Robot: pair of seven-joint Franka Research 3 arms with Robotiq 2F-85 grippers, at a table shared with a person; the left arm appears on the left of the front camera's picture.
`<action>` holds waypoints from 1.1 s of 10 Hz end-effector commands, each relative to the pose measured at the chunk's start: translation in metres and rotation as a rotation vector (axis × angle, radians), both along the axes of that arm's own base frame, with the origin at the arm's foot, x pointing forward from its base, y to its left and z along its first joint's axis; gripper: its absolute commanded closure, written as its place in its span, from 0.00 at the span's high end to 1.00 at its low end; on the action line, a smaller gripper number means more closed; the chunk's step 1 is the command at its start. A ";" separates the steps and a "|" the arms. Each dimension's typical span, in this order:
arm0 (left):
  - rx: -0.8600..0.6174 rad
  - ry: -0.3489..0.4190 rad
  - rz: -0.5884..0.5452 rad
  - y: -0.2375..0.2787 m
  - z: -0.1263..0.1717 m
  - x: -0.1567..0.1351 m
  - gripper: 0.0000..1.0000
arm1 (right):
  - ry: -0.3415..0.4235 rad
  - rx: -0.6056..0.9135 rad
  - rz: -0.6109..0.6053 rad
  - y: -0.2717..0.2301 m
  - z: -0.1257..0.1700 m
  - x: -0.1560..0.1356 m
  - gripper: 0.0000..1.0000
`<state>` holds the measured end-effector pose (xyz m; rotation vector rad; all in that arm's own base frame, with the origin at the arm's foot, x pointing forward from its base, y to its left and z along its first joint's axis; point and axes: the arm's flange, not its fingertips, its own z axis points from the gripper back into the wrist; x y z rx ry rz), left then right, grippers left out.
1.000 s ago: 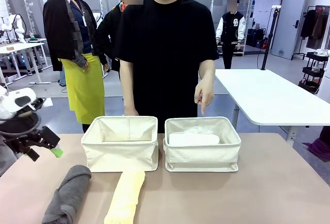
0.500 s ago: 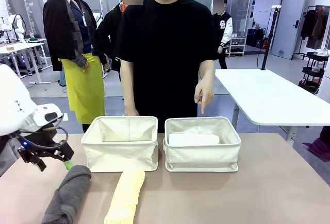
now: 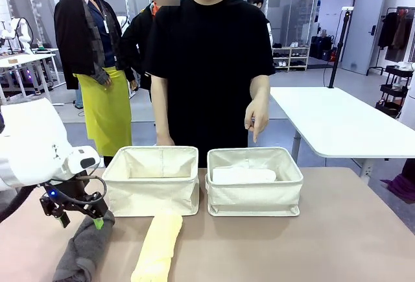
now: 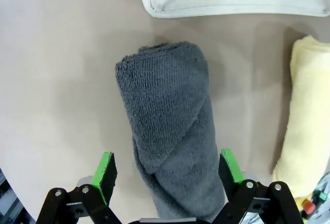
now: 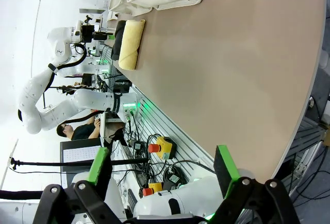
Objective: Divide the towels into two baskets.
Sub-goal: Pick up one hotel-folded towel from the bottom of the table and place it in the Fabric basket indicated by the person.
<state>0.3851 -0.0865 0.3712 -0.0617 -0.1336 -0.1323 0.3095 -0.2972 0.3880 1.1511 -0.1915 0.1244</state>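
- Nearest the robot's side, left part of the table: dark grey towel lies flat, long axis running near to far.
- Left gripper is low over the grey towel's far part. Its jaws are spread wide, with one green pad on each side of the roll in the wrist view. It is not pinching the towel; can't tell if it touches.
- Yellow towel lies just right of the grey one, with a strip of bare table between them. Its far end stops just short of the front wall of the left basket.
- Right gripper sits off the table's edge, jaws spread, nothing between them, bare tabletop ahead.
- Mid-table, the right basket stands beside the left one with a narrow gap between. A white towel lies inside the right one.
- The table's right half is bare, open room for moving.
- At the far edge a person stands behind the baskets, one hand above the right basket's far rim, finger down.
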 end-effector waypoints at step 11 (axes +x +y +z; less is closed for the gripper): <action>0.015 -0.008 0.120 0.015 -0.078 -0.098 0.61 | 0.005 -0.014 0.009 0.000 0.003 -0.003 1.00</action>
